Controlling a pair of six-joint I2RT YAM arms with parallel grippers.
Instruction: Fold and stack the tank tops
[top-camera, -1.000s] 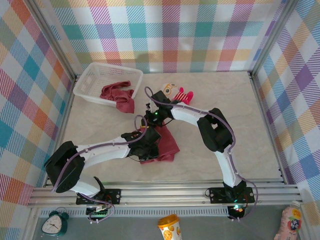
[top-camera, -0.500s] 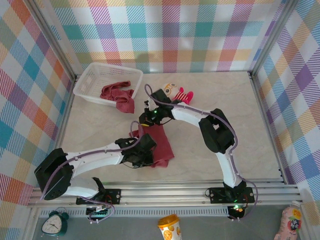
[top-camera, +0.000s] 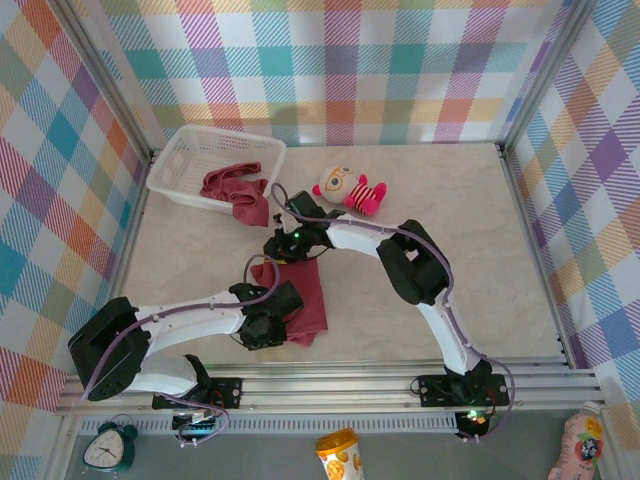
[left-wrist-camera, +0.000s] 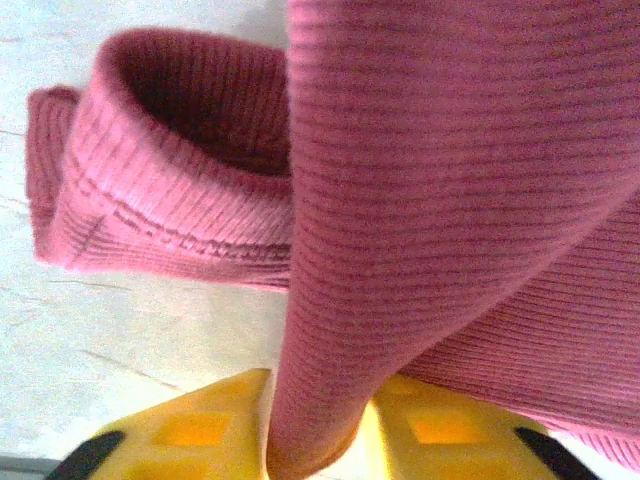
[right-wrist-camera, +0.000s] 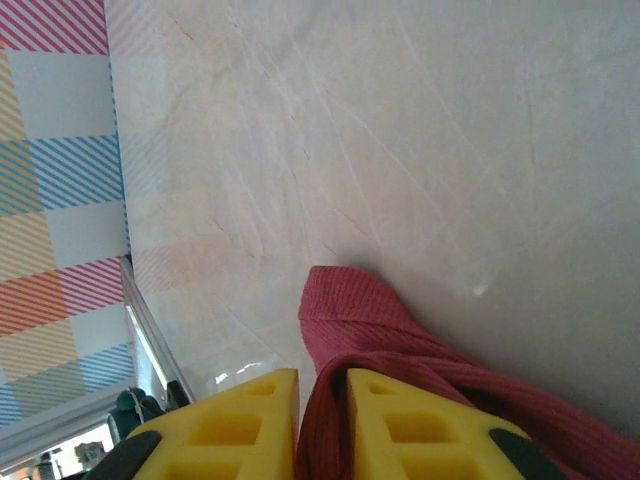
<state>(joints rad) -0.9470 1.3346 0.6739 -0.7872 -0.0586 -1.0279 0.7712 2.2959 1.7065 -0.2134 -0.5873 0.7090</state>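
A white slatted basket (top-camera: 205, 150) sits at the far left corner of the desk (top-camera: 480, 270). A small plush doll (top-camera: 350, 188), white-faced with a red-and-pink striped body, lies near the middle of the far edge, to the right of the basket. Pastel checked walls (top-camera: 340, 60) enclose three sides. Beyond the near edge stand a green alarm clock (top-camera: 108, 447), an orange-patterned cup (top-camera: 338, 455) and a pink bottle (top-camera: 583, 448).
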